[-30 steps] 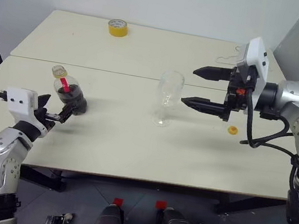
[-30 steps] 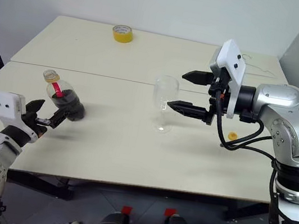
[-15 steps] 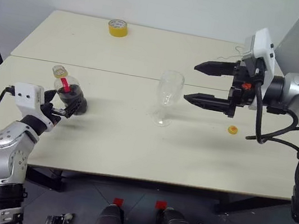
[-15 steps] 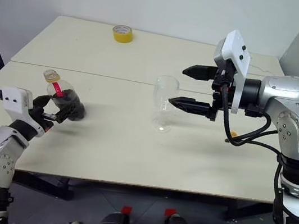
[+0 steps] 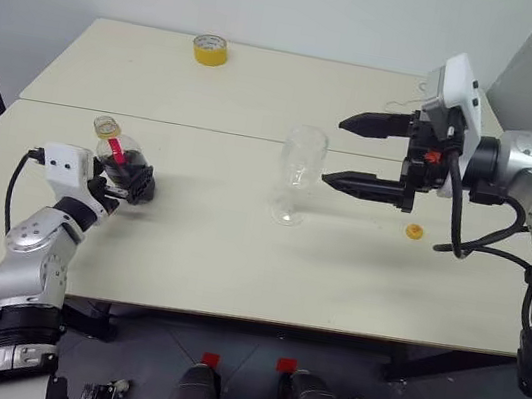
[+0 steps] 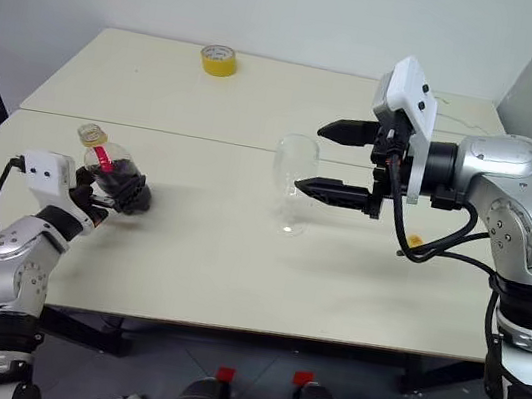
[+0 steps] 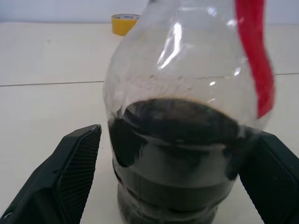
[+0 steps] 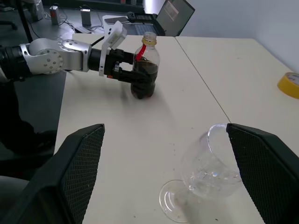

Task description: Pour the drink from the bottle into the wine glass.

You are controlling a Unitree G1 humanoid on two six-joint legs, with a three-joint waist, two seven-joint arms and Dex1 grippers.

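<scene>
Nearest the front edge of the worktop point(image 5: 234, 275), toward its left side, the left end effector point(image 5: 130, 185) sits with its two black fingers spread wide on either side of the bottle point(image 5: 126, 169). The wrist view shows a clear gap at the left flank only, so nothing is gripped yet; the fingers bracket the lower, liquid-filled belly, likely because that is the widest and steadiest place to squeeze. The bottle stands upright with the drink point(image 7: 175, 140) filling roughly its lower half and its neck open, the cap off. A small yellow cap point(image 5: 414, 231) lies on the worktop toward the right edge.

Further in, near the middle of the worktop, the wine glass point(image 5: 298, 174) stands upright and looks empty, well apart from the bottle. The right end effector point(image 5: 349, 153) hovers just beside its bowl, fingers fully apart and holding nothing, probably poised to steady the glass during pouring.

At the far edge lies a yellow tape roll point(image 5: 209, 49), clear of the work.
</scene>
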